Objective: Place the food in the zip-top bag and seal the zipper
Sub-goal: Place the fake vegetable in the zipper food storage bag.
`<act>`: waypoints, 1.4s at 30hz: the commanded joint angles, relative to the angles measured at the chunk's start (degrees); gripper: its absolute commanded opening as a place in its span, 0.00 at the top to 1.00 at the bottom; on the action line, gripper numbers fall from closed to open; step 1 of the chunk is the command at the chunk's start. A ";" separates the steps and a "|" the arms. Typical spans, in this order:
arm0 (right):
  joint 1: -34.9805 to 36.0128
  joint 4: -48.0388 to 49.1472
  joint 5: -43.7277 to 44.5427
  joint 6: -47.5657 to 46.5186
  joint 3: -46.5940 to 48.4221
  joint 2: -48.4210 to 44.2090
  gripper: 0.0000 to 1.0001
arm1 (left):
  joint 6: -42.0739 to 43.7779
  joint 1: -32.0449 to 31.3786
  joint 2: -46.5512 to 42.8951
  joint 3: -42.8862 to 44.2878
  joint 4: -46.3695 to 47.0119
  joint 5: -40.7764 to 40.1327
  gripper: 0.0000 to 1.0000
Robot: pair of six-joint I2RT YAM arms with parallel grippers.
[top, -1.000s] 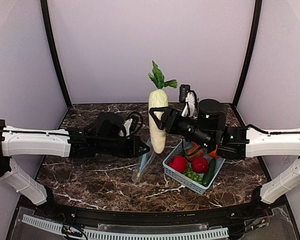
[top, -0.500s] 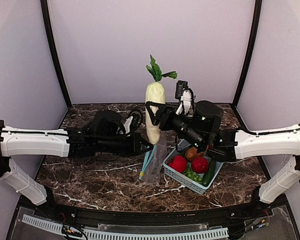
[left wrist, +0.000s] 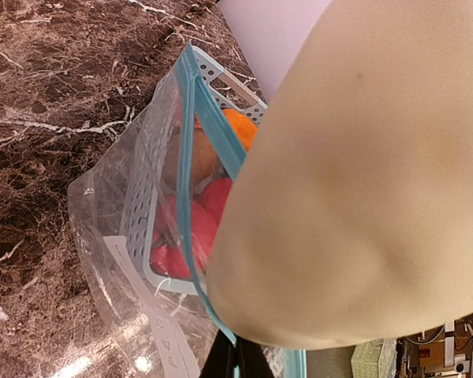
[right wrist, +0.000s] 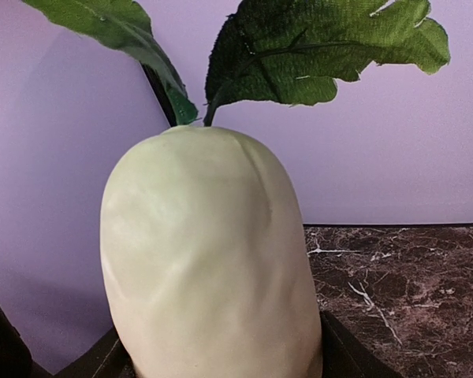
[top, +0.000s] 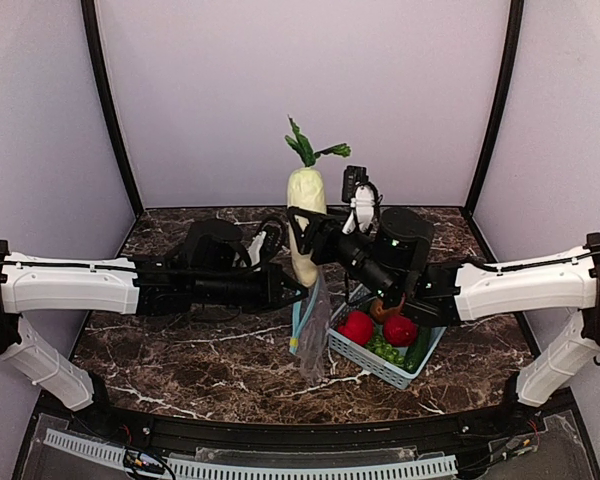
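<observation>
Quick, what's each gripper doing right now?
Left gripper: closed, pinching the bag at its mouth.
Right gripper: fingers closed on the white radish, holding it upright.

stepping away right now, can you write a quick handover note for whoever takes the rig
Left gripper: shut on the zip-top bag at its zipper, bag hanging down from it.
Right gripper: shut on the cream-white radish, upright, leaves up, lower tip at the bag's mouth.
Other food: red pieces, orange and green pieces lie in the light blue basket.
Done: nothing clearly inside the bag.
Left: lower the radish in, add the rest, seal the zipper.
</observation>
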 commanded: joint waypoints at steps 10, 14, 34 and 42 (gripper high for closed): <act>3.03 -4.96 5.32 5.70 -6.29 -1.86 0.69 | -0.37 -0.21 -1.37 -2.35 2.94 -1.79 0.99; 3.85 -7.99 6.19 10.69 -7.08 -1.97 0.69 | -0.65 -0.13 -1.32 -2.71 3.44 -2.20 0.99; 6.89 -33.90 6.76 38.58 -4.61 -3.20 0.48 | -0.53 0.04 -2.50 -6.83 10.86 -2.68 0.99; 7.25 -38.19 7.22 39.32 -5.60 -6.80 0.21 | -0.06 -0.01 -0.24 -7.10 13.50 1.69 0.99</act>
